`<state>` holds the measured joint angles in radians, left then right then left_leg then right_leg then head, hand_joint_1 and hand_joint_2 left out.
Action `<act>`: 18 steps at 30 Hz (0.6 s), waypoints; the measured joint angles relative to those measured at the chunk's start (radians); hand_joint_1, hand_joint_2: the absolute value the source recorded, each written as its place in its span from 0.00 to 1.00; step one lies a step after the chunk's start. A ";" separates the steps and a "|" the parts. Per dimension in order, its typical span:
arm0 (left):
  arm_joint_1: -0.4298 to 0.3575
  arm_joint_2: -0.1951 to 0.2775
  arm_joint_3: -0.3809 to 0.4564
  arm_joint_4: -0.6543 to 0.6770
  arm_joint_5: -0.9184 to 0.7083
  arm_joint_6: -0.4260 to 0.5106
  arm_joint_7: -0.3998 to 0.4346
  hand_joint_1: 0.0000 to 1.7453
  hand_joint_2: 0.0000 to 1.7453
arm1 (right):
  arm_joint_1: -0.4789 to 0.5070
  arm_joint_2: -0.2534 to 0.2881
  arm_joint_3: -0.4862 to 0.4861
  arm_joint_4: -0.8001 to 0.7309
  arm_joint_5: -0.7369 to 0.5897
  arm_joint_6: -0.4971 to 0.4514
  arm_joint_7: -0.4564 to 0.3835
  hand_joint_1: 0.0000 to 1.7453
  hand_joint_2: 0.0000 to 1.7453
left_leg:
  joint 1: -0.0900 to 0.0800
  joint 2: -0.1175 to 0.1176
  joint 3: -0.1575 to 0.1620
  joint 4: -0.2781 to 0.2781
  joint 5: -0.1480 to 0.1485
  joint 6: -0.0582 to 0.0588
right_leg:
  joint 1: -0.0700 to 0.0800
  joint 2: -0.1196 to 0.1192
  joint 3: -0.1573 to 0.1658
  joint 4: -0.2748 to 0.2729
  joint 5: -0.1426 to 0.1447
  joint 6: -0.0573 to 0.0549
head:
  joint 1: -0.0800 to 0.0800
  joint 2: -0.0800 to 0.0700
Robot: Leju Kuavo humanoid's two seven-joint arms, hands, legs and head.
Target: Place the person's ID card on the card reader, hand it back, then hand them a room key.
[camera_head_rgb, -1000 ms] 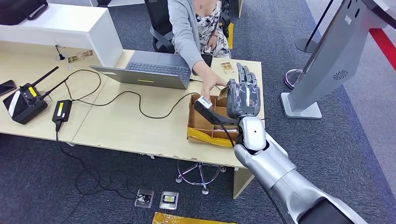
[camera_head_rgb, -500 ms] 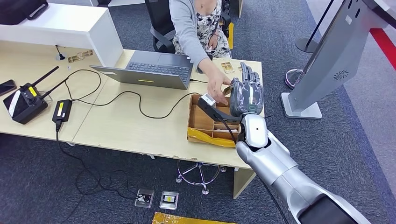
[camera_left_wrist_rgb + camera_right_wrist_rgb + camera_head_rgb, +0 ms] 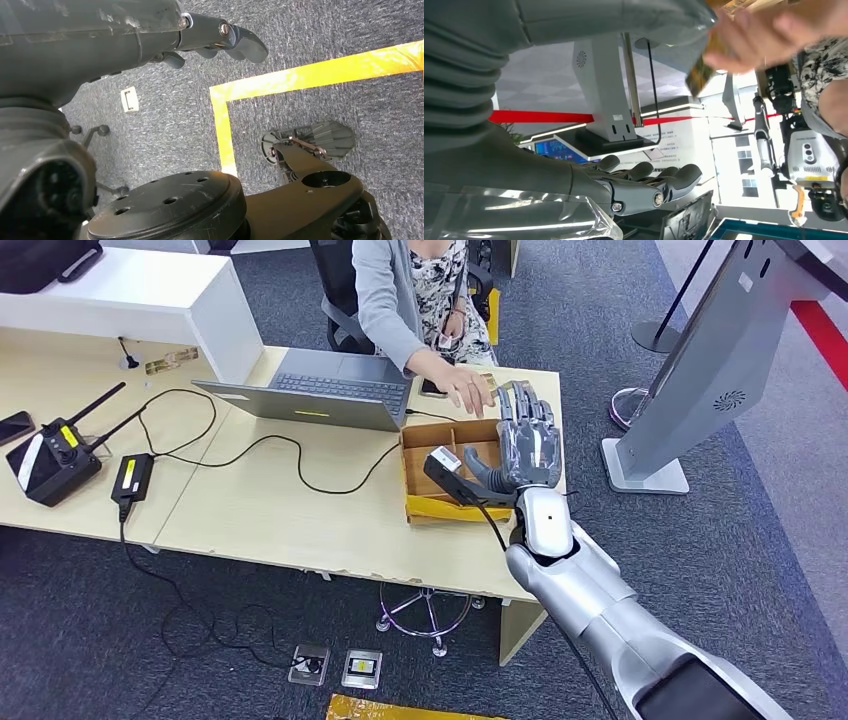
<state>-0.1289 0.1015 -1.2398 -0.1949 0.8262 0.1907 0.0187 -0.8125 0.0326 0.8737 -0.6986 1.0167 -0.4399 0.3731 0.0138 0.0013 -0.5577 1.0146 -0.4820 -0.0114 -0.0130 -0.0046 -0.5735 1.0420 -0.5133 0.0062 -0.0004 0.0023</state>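
From the head view I am seeing my right hand (image 3: pixel 527 445) hovering flat, fingers spread and holding nothing, over the right end of the cardboard box (image 3: pixel 428 472) on the surface (image 3: pixel 270 510). The person's hand (image 3: pixel 466 392) is reaching in just beyond it, beside the laptop (image 3: pixel 330 390). In the left wrist view my left hand (image 3: pixel 220 42) is hanging over carpet, fingers open and holding nothing. In the right wrist view the person's fingers are pinching a card (image 3: pixel 700 75).

An open grey laptop (image 3: pixel 335 390) sits on the pale wooden desk (image 3: pixel 250 510). Left of the laptop lie a black power brick (image 3: pixel 132 477) and a black radio handset with antennas (image 3: pixel 50 455); right of it, a brown compartmented cardboard box (image 3: pixel 445 472).
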 joint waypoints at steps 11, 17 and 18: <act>0.000 0.000 -0.004 0.000 -0.002 0.000 0.000 0.00 0.00 | -0.017 -0.045 -0.003 0.014 0.049 -0.020 0.056 0.00 0.00 | 0.000 0.001 0.000 0.000 0.000 0.000 | 0.000 0.001 -0.001 0.000 0.000 0.000 | 0.000 0.000; 0.004 0.000 -0.005 0.000 0.004 -0.001 0.000 0.00 0.00 | -0.026 -0.132 -0.042 0.015 0.051 -0.033 0.081 0.00 0.00 | 0.000 -0.001 0.000 0.000 0.000 0.000 | -0.001 -0.001 0.000 0.000 0.000 0.000 | 0.000 0.000; 0.005 0.000 -0.005 0.000 0.005 -0.001 -0.001 0.00 0.00 | -0.026 -0.153 -0.051 0.014 0.050 -0.027 0.086 0.00 0.00 | -0.001 -0.001 0.000 0.001 0.000 0.000 | -0.001 -0.001 0.000 0.000 0.000 0.000 | 0.000 0.000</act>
<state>-0.1242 0.1019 -1.2451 -0.1949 0.8316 0.1895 0.0178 -0.8382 -0.1203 0.8225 -0.6844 1.0664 -0.4674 0.4594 0.0130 0.0007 -0.5574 1.0151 -0.4821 -0.0113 -0.0140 -0.0052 -0.5737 1.0417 -0.5130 0.0065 -0.0004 0.0023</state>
